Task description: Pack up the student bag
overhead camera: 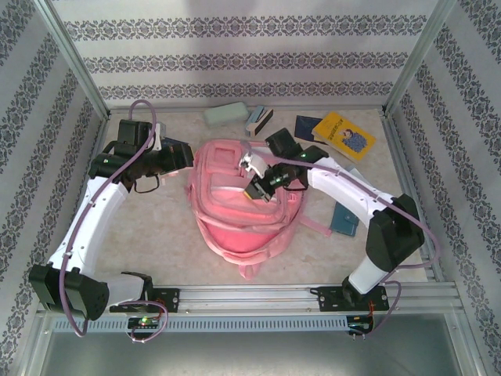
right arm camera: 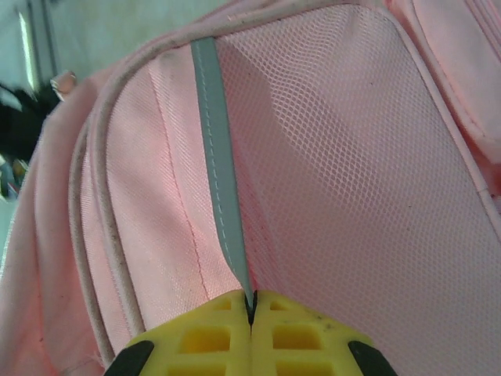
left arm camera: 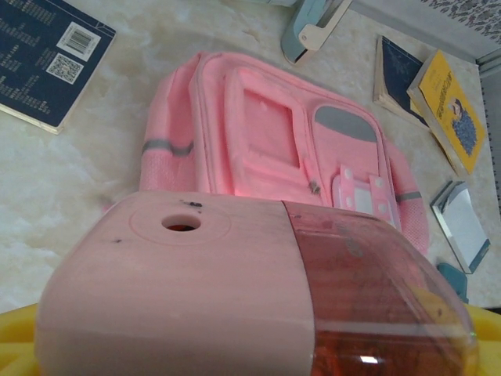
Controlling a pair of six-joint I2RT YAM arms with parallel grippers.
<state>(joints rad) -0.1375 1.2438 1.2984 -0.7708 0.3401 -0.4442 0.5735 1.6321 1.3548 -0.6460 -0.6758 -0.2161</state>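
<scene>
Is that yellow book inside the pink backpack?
No, the yellow book lies on the table to the right of the pink backpack, outside it.

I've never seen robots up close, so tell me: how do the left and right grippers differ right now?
The left gripper stands wide around a pink pencil sharpener; the right gripper is shut tight, pinching the student bag at a grey strip. The left gripper sits beside the bag; the right gripper is on top of it. Both have yellow fingers.
</scene>
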